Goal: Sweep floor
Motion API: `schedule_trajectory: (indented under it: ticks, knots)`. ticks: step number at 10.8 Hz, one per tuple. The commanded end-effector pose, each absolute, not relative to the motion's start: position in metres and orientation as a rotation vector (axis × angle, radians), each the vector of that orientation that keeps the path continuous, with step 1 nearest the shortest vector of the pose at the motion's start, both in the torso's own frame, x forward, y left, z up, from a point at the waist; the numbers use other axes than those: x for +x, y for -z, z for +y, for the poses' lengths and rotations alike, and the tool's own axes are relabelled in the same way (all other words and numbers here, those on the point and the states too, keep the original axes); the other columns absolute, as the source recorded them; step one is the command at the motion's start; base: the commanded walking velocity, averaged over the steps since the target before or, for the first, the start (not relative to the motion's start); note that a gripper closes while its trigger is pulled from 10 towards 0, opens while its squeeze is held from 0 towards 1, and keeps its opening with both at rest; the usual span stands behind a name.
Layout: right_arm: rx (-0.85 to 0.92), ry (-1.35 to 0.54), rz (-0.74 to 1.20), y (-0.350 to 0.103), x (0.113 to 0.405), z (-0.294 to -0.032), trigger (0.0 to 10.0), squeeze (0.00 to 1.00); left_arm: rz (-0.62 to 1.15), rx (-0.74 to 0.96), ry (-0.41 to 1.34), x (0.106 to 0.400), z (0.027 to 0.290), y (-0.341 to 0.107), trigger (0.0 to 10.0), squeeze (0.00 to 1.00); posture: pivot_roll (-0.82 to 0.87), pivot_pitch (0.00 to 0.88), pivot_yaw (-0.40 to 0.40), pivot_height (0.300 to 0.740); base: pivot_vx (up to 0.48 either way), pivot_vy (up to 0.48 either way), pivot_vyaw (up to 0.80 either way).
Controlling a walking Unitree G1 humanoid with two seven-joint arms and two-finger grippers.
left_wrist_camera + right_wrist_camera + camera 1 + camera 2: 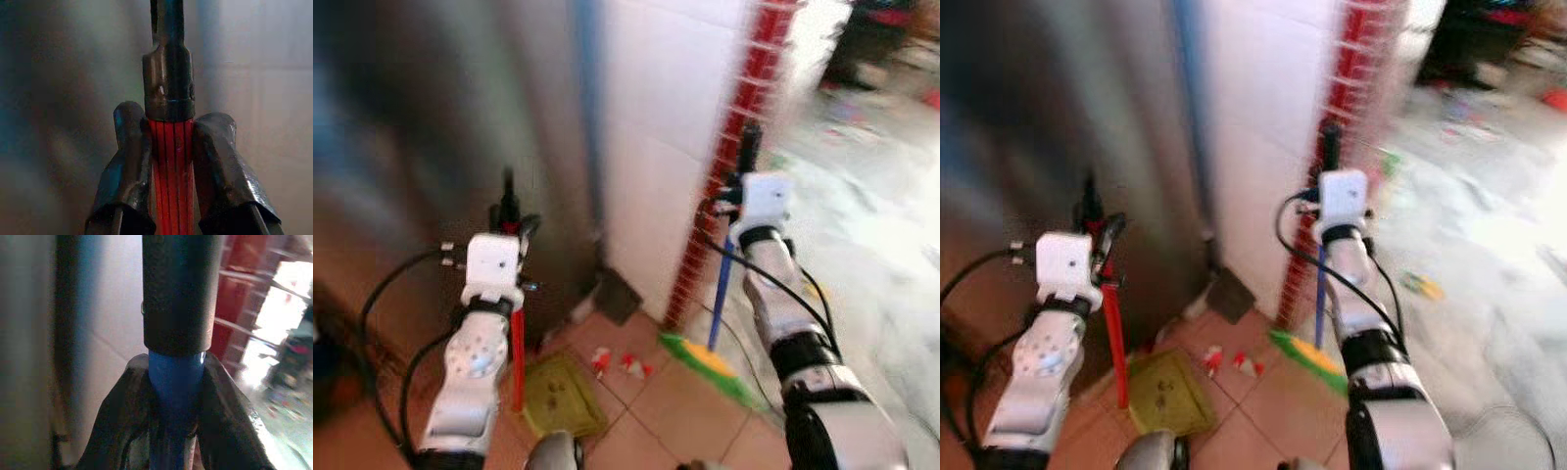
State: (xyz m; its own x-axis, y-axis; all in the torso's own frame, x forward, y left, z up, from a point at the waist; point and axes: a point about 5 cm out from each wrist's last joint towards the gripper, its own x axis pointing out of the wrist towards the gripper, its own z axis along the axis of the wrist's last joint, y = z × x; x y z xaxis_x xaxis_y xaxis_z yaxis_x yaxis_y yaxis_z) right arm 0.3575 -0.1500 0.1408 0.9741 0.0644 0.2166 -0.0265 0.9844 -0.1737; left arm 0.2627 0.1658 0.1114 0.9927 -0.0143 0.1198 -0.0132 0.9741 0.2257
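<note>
Right wrist view: broom handle (177,382) between claw (176,396) fingers.

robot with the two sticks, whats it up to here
It is set up to sweep. The left gripper is shut on the red handle of a green dustpan resting on the tiled floor. The right gripper is shut on the blue broom handle, its green head on the floor beside small red and white scraps.
</note>
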Motion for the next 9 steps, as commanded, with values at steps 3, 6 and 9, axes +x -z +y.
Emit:
schedule_trajectory:
  ticks: [3,6,9]
  knots:
    - [-0.147,-0.001,-0.318,-0.164,0.364,-0.155,10.0,0.00,-0.132,0.321,-0.046,0.264,0.172,-0.113,10.0,0.00,0.08,0.000,-0.011,0.740,0.000,0.000,0.43]
    - [-0.158,-0.009,-0.321,-0.167,0.364,-0.150,10.0,0.00,-0.104,0.306,-0.023,0.281,0.163,-0.100,10.0,0.00,0.04,0.023,-0.030,0.740,0.000,0.000,0.00]
    - [-0.101,-0.027,-0.286,-0.161,0.359,-0.149,10.0,0.00,-0.136,0.301,0.039,0.303,0.137,-0.101,10.0,0.00,-0.02,0.061,-0.034,0.740,0.000,0.000,0.00]
